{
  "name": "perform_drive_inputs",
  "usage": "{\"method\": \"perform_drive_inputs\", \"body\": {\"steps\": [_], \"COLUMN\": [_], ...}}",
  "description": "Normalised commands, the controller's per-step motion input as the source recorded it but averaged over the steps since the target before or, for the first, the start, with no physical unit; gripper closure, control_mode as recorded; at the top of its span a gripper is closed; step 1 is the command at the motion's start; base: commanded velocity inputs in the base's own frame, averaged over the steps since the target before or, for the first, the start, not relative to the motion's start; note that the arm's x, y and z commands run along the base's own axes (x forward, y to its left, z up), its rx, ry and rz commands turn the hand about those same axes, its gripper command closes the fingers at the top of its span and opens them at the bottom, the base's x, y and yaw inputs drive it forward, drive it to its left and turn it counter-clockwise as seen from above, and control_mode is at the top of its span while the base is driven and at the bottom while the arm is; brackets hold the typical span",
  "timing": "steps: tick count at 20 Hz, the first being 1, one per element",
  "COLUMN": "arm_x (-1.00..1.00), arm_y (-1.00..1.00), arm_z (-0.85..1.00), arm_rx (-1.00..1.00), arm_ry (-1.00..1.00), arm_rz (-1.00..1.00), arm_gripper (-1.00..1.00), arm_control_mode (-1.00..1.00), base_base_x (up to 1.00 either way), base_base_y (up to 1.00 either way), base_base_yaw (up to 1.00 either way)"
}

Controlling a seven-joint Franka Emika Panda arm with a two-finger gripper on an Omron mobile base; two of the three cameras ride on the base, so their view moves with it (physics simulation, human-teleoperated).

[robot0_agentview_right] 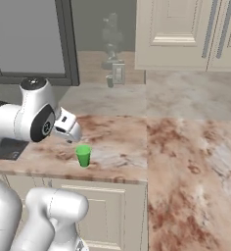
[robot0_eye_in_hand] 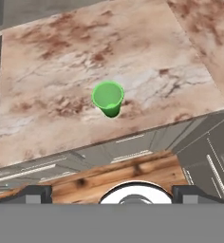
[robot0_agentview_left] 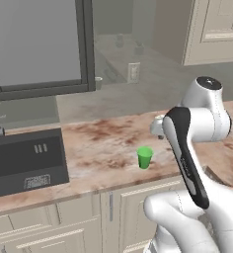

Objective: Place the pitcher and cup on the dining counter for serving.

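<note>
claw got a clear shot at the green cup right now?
Probably yes. The cup stands upright and alone on the marbled counter, nothing beside it, and the claw is open above it.

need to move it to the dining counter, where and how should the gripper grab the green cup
Grip the green cup across its side wall just below the rim, coming down from above. It stands upright with its mouth open on the marbled counter, nothing beside it, and tapers downward, so a high grip is less likely to slip.
</note>
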Motion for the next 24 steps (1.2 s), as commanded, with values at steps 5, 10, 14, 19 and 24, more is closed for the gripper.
{"method": "perform_drive_inputs", "body": {"steps": [5,10,14,19,24], "arm_x": [0.46,0.62,0.67,0.58,0.59], "arm_y": [-0.39,-0.28,-0.01,0.0,0.0], "arm_z": [-0.39,-0.63,-0.58,-0.38,-0.52], "arm_rx": [0.0,0.0,0.0,0.0,0.0], "arm_ry": [0.13,0.19,0.05,0.0,0.0], "arm_rz": [0.03,0.03,0.01,0.0,0.0], "arm_gripper": [-1.0,-1.0,-1.0,-1.0,-1.0], "arm_control_mode": [-1.0,-1.0,-1.0,-1.0,-1.0], "base_base_x": [0.0,0.0,0.0,0.0,0.0], "base_base_y": [0.0,0.0,0.0,0.0,0.0], "base_base_yaw": [0.0,0.0,0.0,0.0,0.0]}}
